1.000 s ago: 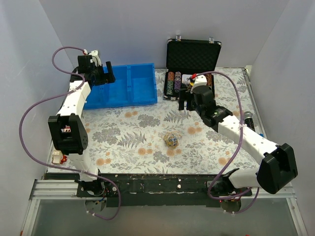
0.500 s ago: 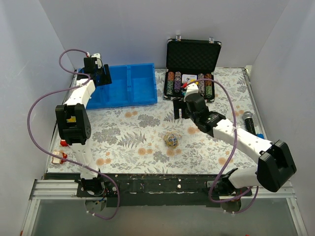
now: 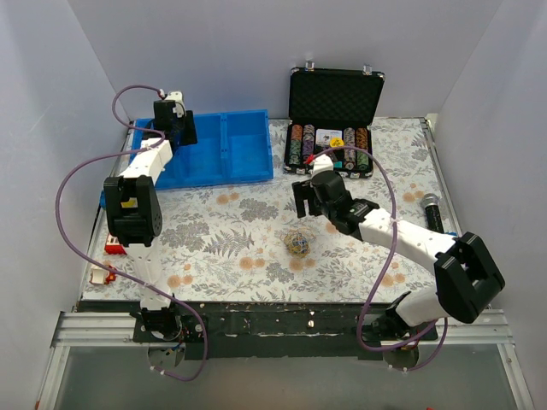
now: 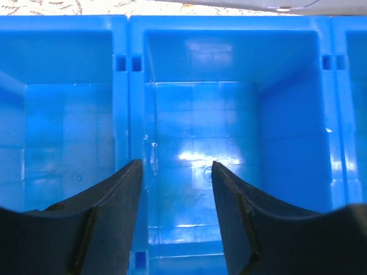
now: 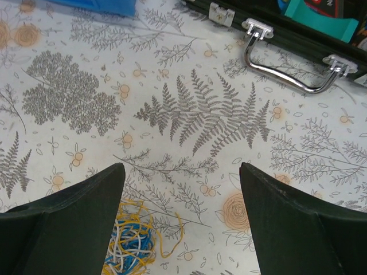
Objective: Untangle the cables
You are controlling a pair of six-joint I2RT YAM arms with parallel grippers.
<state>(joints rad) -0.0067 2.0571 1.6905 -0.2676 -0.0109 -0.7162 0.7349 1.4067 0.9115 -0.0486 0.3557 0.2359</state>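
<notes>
The cables [image 3: 297, 243] lie as a small knotted ball of yellow, blue and whitish wires on the flowered cloth near the table's middle. In the right wrist view the ball [image 5: 133, 240] sits low, by my left finger. My right gripper [image 3: 301, 193] is open and empty, hovering behind the ball; it also shows in its wrist view [image 5: 182, 172]. My left gripper [image 3: 183, 128] is open and empty over the blue bin [image 3: 244, 158], far from the cables. Its wrist view [image 4: 176, 167] shows only the bin's inside [image 4: 195, 114].
An open black case [image 3: 335, 94] with poker chips [image 3: 301, 145] stands at the back right; its chrome handle [image 5: 287, 57] shows in the right wrist view. A black microphone [image 3: 432, 209] lies at the right edge. Small red and white items [image 3: 111, 249] lie at the left edge.
My right gripper has moved left and nearer, toward the cable ball. My left gripper has come down lower over the bin. The ball has not moved.
</notes>
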